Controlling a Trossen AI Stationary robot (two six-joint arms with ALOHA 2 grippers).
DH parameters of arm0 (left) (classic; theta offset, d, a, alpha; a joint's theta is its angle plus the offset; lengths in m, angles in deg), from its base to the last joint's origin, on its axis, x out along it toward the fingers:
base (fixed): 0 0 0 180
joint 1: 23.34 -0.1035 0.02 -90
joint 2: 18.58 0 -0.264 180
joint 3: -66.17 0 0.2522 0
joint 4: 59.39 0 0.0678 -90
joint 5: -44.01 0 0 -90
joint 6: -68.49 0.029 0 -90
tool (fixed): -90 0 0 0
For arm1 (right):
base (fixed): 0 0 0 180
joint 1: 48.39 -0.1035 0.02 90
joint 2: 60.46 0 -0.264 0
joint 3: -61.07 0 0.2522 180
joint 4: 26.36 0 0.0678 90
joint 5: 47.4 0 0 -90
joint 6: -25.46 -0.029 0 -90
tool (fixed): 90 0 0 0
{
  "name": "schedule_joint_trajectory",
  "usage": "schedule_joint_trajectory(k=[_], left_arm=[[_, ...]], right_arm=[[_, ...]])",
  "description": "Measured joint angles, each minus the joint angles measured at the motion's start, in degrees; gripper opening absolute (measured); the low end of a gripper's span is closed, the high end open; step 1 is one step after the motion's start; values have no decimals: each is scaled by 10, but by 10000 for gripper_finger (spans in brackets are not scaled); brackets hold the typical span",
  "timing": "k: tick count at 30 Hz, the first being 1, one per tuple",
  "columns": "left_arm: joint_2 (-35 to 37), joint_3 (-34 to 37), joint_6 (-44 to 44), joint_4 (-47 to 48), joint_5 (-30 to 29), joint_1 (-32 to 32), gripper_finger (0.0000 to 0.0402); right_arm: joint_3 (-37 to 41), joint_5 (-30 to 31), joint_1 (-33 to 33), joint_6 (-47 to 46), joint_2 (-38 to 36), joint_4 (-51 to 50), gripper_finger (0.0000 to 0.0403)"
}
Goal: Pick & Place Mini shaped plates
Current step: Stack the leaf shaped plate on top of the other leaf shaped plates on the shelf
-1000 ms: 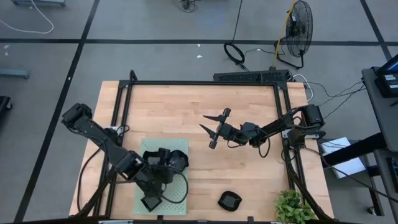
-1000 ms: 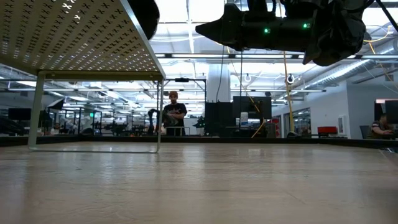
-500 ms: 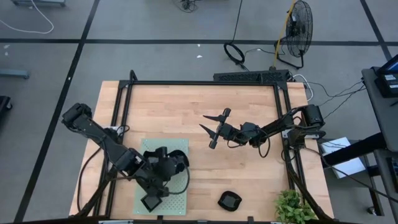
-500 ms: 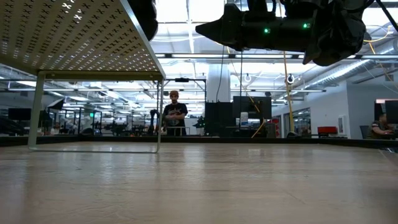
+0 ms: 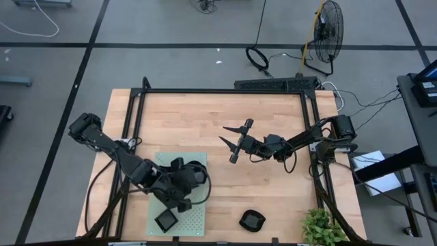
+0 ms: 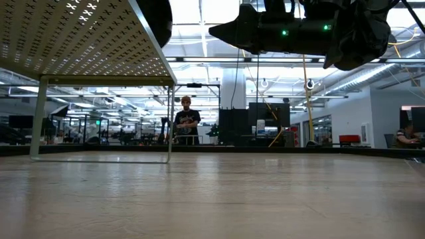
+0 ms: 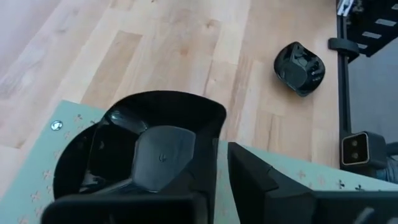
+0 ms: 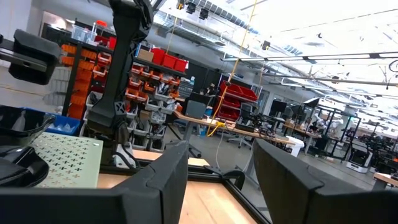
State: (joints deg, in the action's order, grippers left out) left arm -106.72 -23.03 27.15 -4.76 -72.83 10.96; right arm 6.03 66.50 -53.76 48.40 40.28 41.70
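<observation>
The left jaws (image 5: 179, 198) are hanging low over the green mat (image 5: 198, 215) at the worktop's (image 5: 205, 123) near left. In the left wrist view one finger (image 7: 163, 155) is lying over a glossy black plate (image 7: 186, 109) resting on another black plate on the mat, the other finger just off its rim, so the plate's edge is sitting in the narrow gap between them; whether they are actually pinching it I cannot tell. From above, that plate (image 5: 194, 175) is showing at the mat's far right part, partly under the arm. A square plate (image 5: 164, 221) is lying flat near the mat's front edge, just clear of the jaws. A fourth plate (image 5: 251, 220) is sitting on bare wood near the front edge, well apart from the mat, with a potted plant (image 5: 321, 229) at the front right corner.

The right jaws (image 5: 233, 141) are hovering over mid-worktop, partly open and holding nothing. Far behind, a person (image 6: 185, 123) is standing in the room.
</observation>
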Motion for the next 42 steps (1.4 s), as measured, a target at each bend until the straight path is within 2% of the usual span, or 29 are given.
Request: schedule_joint_trajectory(k=[7,16,22,27,31,38,42], left_arm=[[0,0,-2,-6,-1,0,89],[0,0,20,-4,-32,-7,142],[0,0,69,-5,-29,-16,147],[0,1,197,-14,-21,-8,147],[0,26,258,-19,-30,-4,147],[0,50,262,-49,-97,-6,147],[0,50,260,-76,-108,-7,147]], right_arm=[[0,0,0,0,0,0,169],[0,0,0,0,0,0,169],[0,0,0,0,0,0,169],[0,0,0,0,0,0,169],[0,0,0,0,0,0,169],[0,0,0,0,0,0,169],[0,0,0,0,0,0,169]])
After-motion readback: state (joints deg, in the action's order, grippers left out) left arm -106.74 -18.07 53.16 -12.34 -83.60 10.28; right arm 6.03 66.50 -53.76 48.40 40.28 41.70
